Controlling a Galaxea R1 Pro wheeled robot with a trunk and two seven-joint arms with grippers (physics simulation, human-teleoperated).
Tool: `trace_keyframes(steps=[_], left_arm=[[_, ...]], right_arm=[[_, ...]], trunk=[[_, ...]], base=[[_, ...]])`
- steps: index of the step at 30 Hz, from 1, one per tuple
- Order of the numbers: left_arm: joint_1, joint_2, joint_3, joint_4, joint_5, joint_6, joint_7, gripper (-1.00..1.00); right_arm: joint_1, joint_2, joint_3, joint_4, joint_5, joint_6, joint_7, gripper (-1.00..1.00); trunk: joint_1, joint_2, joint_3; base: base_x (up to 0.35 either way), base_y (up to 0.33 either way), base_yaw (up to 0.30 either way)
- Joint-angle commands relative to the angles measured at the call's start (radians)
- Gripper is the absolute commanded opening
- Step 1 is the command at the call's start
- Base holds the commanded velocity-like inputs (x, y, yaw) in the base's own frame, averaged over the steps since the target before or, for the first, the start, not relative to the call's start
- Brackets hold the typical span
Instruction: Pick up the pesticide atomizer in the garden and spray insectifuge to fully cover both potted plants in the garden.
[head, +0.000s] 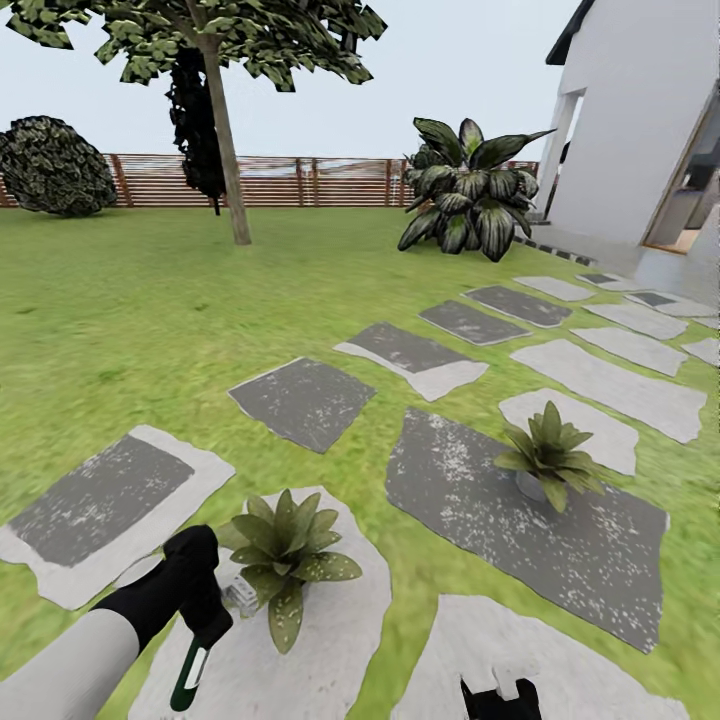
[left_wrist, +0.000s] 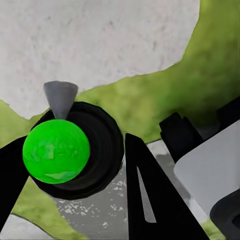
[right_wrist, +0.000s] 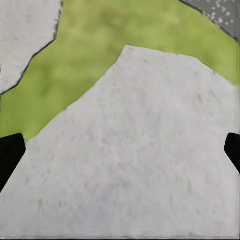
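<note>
Dark green-black, slim and stiff: pesticide atomizer (head: 192, 668) clamped in left gripper (head: 200, 610) at near left of scene, body slanting down toward camera, white label showing, pale trigger head (head: 240, 595) up beside near potted plant (head: 285, 553). Seen end-on in left wrist view as dark round body (left_wrist: 92, 150) between black fingers (left_wrist: 150, 200), bright green sphere (left_wrist: 56, 151) sitting over it, grey cone (left_wrist: 60, 98) poking out beyond.

Probably light, rigid plastic, smooth enough to twist or slide under a loose pinch; best held round middle of body, clear of trigger head, nozzle kept toward leaves. Liquid inside likely to shift weight a little when tilted.

Far potted plant (head: 548, 455) standing right of centre on large dark speckled stepping stone (head: 470, 500), well apart from near one, which sits on pale stone (head: 340, 620). Lawn (head: 150, 320) all around, brown fence (head: 300, 180) far behind.

Right gripper (head: 500, 695) cut off at bottom edge of head view; in right wrist view just two black finger tips (right_wrist: 10, 152) at opposite edges, set wide with nothing between, pale stone (right_wrist: 140, 165) below.

Hard to make out: nozzle direction, trigger contact, near plant's pot behind leaves, meaning of green sphere, any spray on foliage.
</note>
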Motion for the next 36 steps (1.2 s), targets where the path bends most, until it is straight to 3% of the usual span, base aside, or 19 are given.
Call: trace_keyframes(steps=[1,12,20,24,28,36], left_arm=[[-0.001,0.001,-0.003,-0.002,-0.010,0.006,-0.011,-1.00],[-0.002,-0.004,-0.003,-0.002,-0.011,0.010,-0.011,-1.00],[0.002,-0.005,-0.005,-0.001,-0.010,0.010,-0.011,-1.00],[0.009,0.008,-0.004,0.002,-0.011,0.008,-0.009,-1.00],[0.008,0.041,-0.004,0.003,-0.011,0.009,-0.008,-1.00],[0.007,0.039,-0.004,0.003,-0.011,0.013,-0.002,-1.00]], right_arm=[[-0.001,0.000,0.003,0.001,0.003,-0.003,0.000,1.00],[-0.001,0.000,0.003,0.001,0.003,-0.003,0.000,1.00],[-0.001,0.000,0.003,0.001,0.003,-0.003,0.000,1.00],[-0.001,0.000,0.003,0.001,0.003,-0.003,0.000,1.00],[-0.001,0.000,0.003,0.001,0.003,-0.003,0.000,1.00],[-0.001,0.000,0.003,0.001,0.003,-0.003,0.000,1.00]], trunk=[[-0.001,0.000,-0.001],[-0.001,0.000,-0.001],[-0.001,0.000,-0.001],[-0.001,0.000,-0.001],[-0.001,0.000,-0.001],[-0.001,0.000,-0.001]], base=[[-0.280,0.034,-0.010],[-0.125,0.199,-0.010],[-0.001,0.012,-0.262],[0.000,0.000,-0.272],[0.000,0.116,-0.069],[0.021,0.303,-0.183]])
